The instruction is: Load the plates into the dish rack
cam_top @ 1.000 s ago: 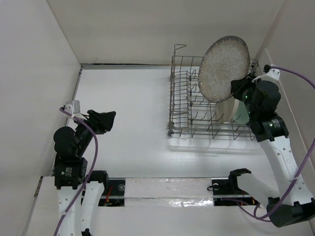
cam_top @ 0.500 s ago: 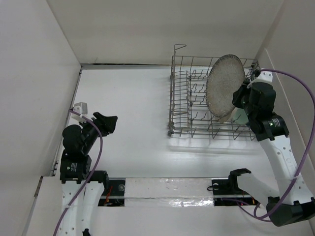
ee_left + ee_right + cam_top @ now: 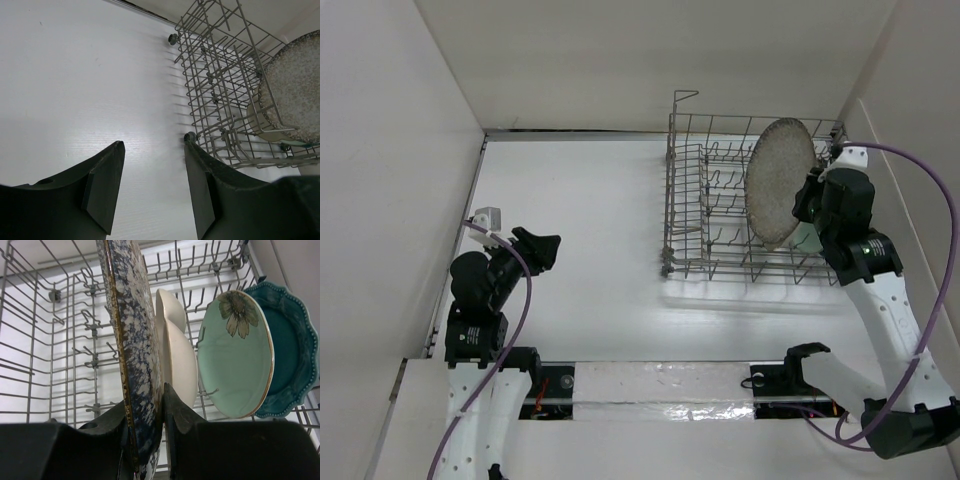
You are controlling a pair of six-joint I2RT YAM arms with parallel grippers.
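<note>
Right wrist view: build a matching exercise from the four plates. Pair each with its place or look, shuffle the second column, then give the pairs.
Column one
1. speckled plate
2. cream plate
3. mint plate
4. teal plate

Column two
A. flower painted on its face
B. clamped in the right pincer
C. scalloped rim, at the end of the row
D. stands between the speckled and the mint one

Pairs: 1-B, 2-D, 3-A, 4-C
</note>
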